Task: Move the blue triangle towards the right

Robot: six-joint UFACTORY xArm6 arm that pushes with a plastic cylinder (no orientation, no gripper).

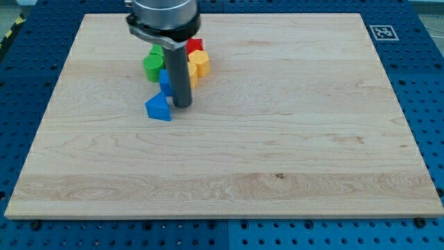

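Several small coloured plastic blocks sit bunched in the upper left part of the pale wooden table [277,139], which rests on a blue perforated base [423,76] with a black-and-white square marker [382,32] at the view's top right corner. Lowest of the bunch, and a little apart from the rest, lies the blue triangle block [158,107], flat on the wood with one point aimed toward the view's top. Just to its right stands the straight dark rod [178,73] of the arm, and my tip [182,105] meets the table right beside the triangle's right edge, so close that I cannot tell whether the two touch. Behind the rod, a second blue block [165,80] shows only partly, its shape hidden. Further up sit a green block [153,64] on the view's left, a yellow block [200,63] on the view's right and a red block [195,46] at the top of the cluster, all pressed near one another; their exact outlines are hard to make out. This end effector has nothing to clench or release, being a plain rod, and it grasps nothing. Above, the arm's grey round mount [163,17] fills the view's top edge over the cluster.
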